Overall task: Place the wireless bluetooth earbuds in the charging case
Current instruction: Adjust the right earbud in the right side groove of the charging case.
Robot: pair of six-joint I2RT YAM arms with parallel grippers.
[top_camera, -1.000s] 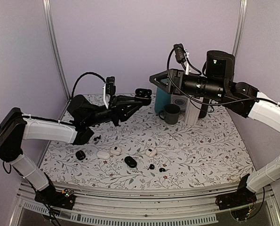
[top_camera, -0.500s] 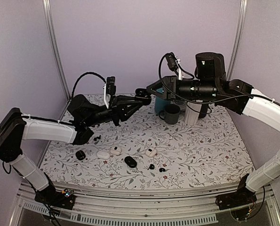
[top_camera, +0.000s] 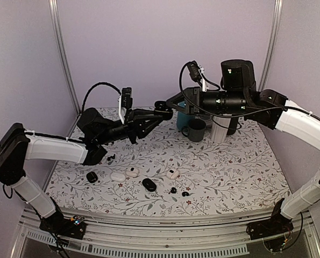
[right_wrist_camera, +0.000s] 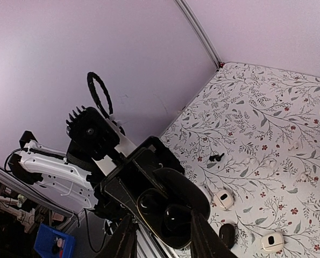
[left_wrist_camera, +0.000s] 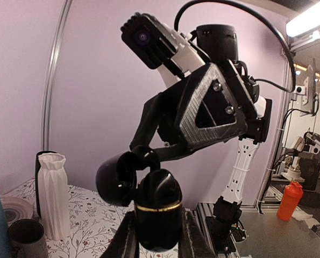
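My left gripper (top_camera: pixel 158 114) is shut on the black charging case (top_camera: pixel 162 109) and holds it up in the air, above the back of the table. The case (left_wrist_camera: pixel 158 209) stands between the left fingers (left_wrist_camera: pixel 125 239) with its lid (left_wrist_camera: pixel 115 180) swung open to the left. My right gripper (top_camera: pixel 169 103) has come in from the right. Its fingers (right_wrist_camera: pixel 125 239) press on both sides of the case (right_wrist_camera: pixel 165 228). One glossy black earbud (right_wrist_camera: pixel 175 217) sits in a socket. I cannot tell what the other socket (right_wrist_camera: pixel 144 205) holds. Two loose black earbuds (top_camera: pixel 173 190) (top_camera: pixel 185 193) lie on the table.
Three white cases (top_camera: pixel 118 176) (top_camera: pixel 132 172) (top_camera: pixel 173 173) and two black cases (top_camera: pixel 92 176) (top_camera: pixel 149 184) lie near the front of the floral tablecloth. Small black pieces (top_camera: pixel 111 157) lie at the left. A dark mug (top_camera: pixel 195 130), a teal vase (top_camera: pixel 184 115) and a white vase (top_camera: pixel 220 129) stand at the back.
My right gripper has moved left and down onto the open case, and its jaws have narrowed around it. The left arm and the case have stayed put.
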